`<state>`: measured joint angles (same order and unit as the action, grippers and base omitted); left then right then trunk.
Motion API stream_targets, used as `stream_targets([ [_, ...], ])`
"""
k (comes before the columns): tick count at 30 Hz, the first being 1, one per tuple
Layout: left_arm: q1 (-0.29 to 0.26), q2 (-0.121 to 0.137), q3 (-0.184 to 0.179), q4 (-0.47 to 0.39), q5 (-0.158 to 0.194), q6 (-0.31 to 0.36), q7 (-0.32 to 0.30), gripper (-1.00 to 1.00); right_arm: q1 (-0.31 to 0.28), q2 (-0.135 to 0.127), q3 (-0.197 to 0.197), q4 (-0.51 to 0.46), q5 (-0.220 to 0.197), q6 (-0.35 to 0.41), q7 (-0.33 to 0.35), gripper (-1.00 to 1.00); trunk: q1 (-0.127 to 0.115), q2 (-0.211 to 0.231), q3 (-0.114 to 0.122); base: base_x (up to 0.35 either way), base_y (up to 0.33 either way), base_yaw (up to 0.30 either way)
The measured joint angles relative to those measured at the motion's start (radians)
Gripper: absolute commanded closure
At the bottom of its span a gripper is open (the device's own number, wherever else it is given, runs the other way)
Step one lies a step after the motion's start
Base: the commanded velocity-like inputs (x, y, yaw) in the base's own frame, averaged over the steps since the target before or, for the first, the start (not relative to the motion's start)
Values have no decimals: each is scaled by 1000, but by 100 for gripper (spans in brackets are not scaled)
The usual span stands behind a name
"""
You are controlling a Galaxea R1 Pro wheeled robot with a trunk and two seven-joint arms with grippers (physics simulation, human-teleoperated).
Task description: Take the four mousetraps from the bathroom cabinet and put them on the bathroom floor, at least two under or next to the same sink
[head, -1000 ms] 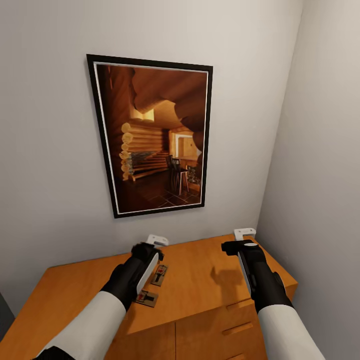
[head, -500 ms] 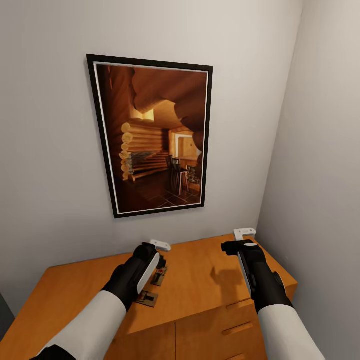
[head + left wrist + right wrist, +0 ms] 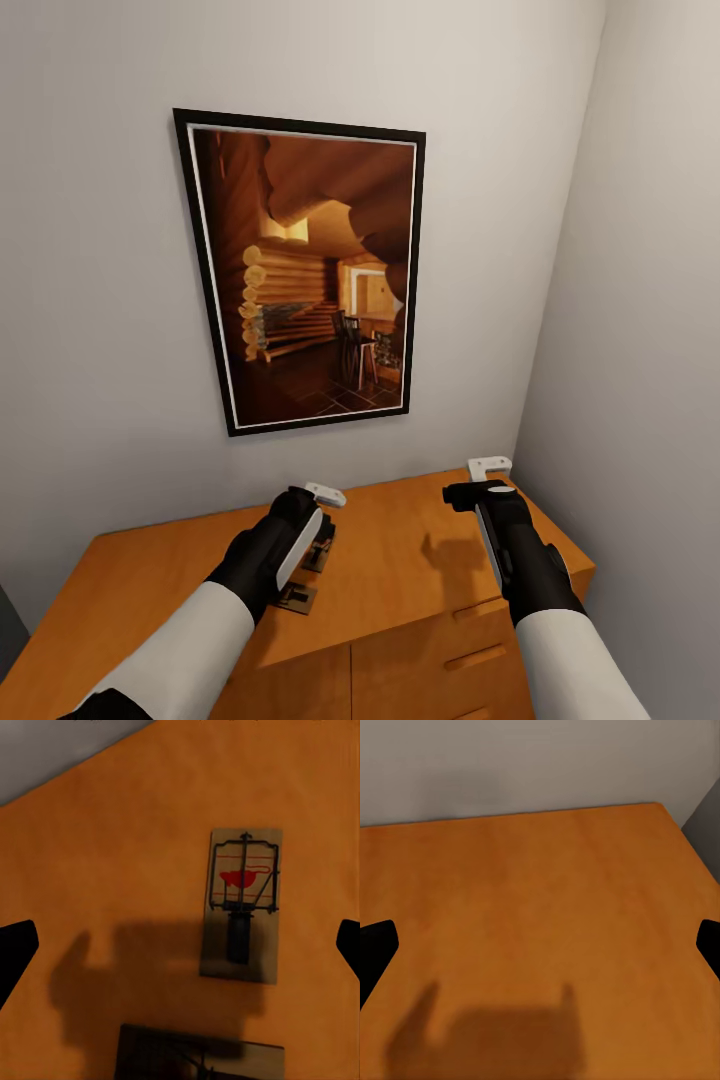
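Observation:
Two mousetraps lie on top of the orange-brown cabinet (image 3: 400, 560). In the head view my left forearm partly covers one mousetrap (image 3: 321, 553) and the nearer mousetrap (image 3: 298, 598). My left gripper (image 3: 325, 493) hovers above them, open and holding nothing. In the left wrist view a mousetrap (image 3: 241, 916) with a red mark lies flat between the widely spread fingertips (image 3: 15, 952), and a second mousetrap (image 3: 202, 1059) lies in shadow at the frame edge. My right gripper (image 3: 490, 467) hangs open over bare cabinet top (image 3: 540, 892) near the corner.
A large framed picture (image 3: 310, 270) of a log interior hangs on the grey wall behind the cabinet. A side wall (image 3: 640, 400) stands close on the right. Drawer fronts with a bar handle (image 3: 475, 657) face me below the top.
My left arm has shifted a little to the right and back towards me over the two mousetraps, covering more of them. The right arm and the camera have stayed put.

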<state>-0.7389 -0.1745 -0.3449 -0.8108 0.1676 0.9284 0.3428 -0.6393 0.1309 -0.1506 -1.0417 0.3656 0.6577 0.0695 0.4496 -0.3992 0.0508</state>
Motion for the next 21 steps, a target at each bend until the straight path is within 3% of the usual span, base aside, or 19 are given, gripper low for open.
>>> stream_targets([
  [13,0,0,-5,-4,3,-9,-27,-100,0,0,0,0,0,0,0,-100,0,0,0,0,0,0],
  [21,0,0,-5,-4,2,-11,-87,-100,0,0,0,1,-1,1,0,-100,0,0,1,0,0,-62],
])
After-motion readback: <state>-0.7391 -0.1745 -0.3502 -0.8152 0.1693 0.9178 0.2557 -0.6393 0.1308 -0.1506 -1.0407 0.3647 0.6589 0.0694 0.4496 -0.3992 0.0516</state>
